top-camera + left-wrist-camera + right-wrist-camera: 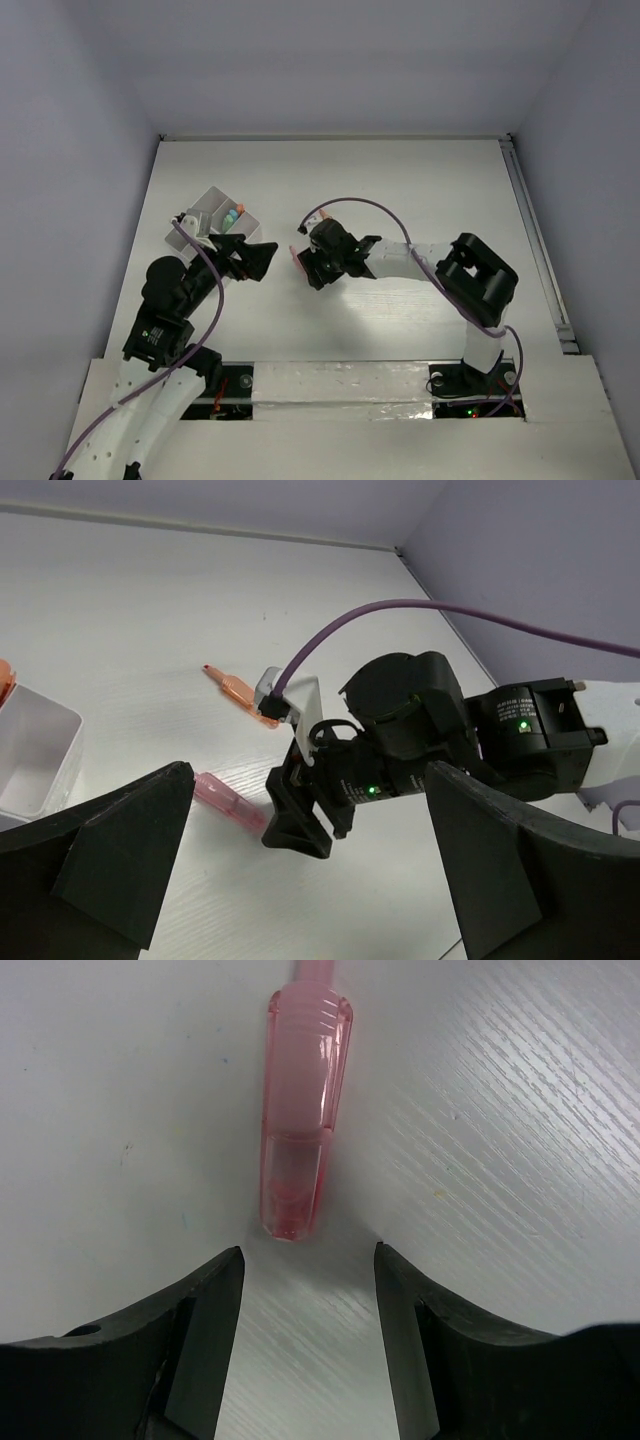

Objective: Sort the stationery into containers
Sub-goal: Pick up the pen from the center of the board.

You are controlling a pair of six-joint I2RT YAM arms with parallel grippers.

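Observation:
A pink marker [300, 1130] lies flat on the white table, its near end just ahead of my right gripper [310, 1260], which is open and empty with one finger on each side of that end. In the left wrist view the pink marker [228, 802] lies beside the right gripper [300, 825], and an orange marker [238, 693] lies further back. My left gripper [310, 880] is open and empty and faces the right gripper. In the top view the left gripper [266, 258] and the right gripper [303, 268] are close together, with the pink marker [296, 255] between them.
The white containers [205, 200] stand at the back left behind the left arm and hold a few small coloured items [233, 213]. One empty box [35, 755] shows at the left of the left wrist view. A purple cable [400, 610] arcs over the right wrist.

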